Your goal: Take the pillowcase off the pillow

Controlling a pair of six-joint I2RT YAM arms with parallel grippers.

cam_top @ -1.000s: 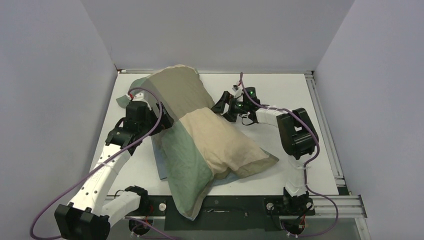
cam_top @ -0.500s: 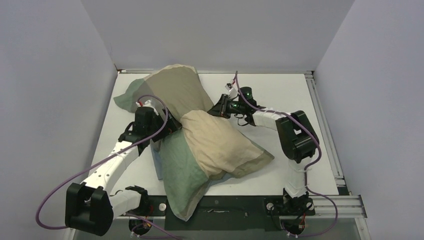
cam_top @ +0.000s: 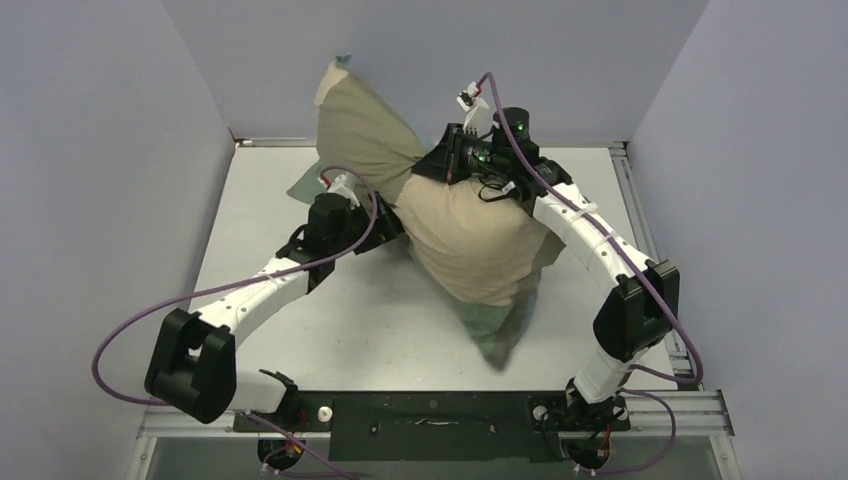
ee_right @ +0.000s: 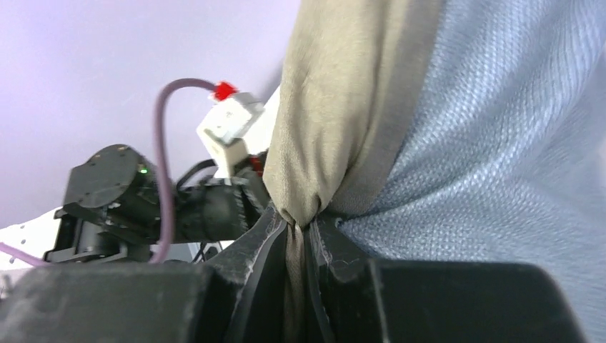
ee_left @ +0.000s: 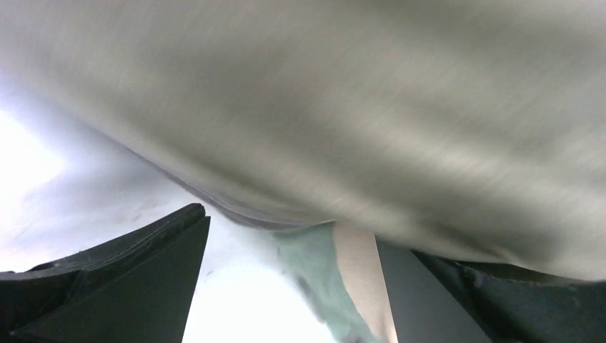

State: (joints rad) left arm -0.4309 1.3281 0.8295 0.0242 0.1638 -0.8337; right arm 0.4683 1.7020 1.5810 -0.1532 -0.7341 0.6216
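The pillowcase [cam_top: 470, 240] hangs bunched in the air over the middle of the table, beige and olive faces out, with its green tail drooping toward the table. My right gripper [cam_top: 440, 165] is raised high and shut on a pinch of the olive cloth [ee_right: 343, 107], with the blue-grey face [ee_right: 500, 143] beside it. My left gripper [cam_top: 385, 225] is open just under the bundle. Its dark fingers [ee_left: 143, 279] are spread wide, and the blurred cloth [ee_left: 357, 107] passes above them. The pillow is hidden.
Lilac walls close in the white table [cam_top: 300, 310] on three sides. A metal rail [cam_top: 650, 250] runs along its right edge. The left arm's wrist with its purple cable [ee_right: 143, 193] sits close beside the right gripper.
My right gripper has shut on the cloth and lifted it up and toward the back. The bundle has risen off the front of the table. My left arm has swung right, under it.
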